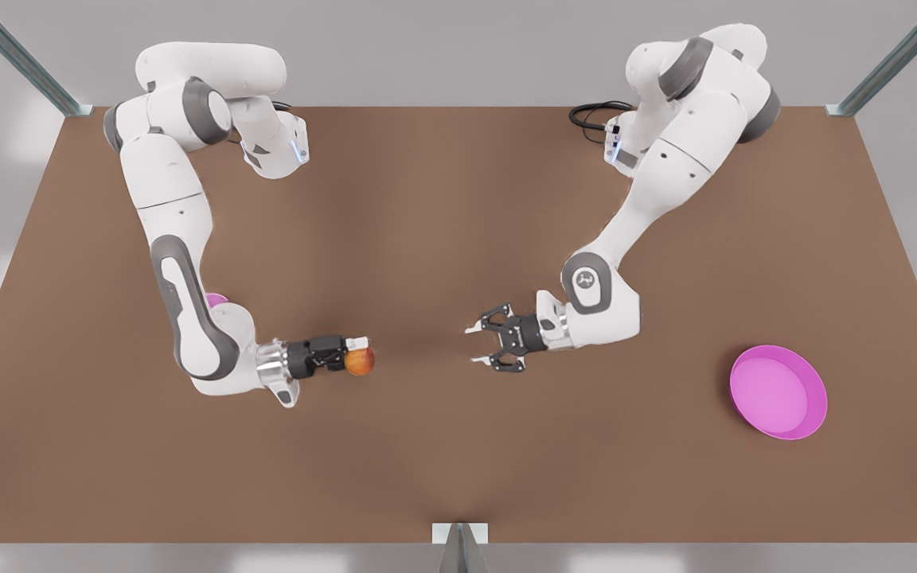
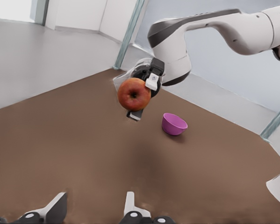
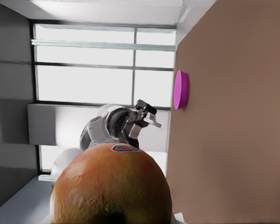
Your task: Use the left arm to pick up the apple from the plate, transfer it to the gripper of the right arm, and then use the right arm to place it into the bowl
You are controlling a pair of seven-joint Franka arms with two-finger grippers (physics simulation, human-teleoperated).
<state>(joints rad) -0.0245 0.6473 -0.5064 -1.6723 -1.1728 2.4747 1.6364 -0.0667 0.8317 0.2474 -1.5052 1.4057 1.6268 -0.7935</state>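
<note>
Apple [image 1: 360, 363] gripped in right hand [image 1: 353, 352] — left hand [image 1: 477, 344] spread open, facing it, apart

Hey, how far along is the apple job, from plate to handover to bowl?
Done: the plate lies bare and the apple sits in the right gripper, so pickup and handover look finished. The left gripper is open, apart from it. In hand: the apple is held above the table. Left: carrying it to the bowl and dropping it in.
</note>
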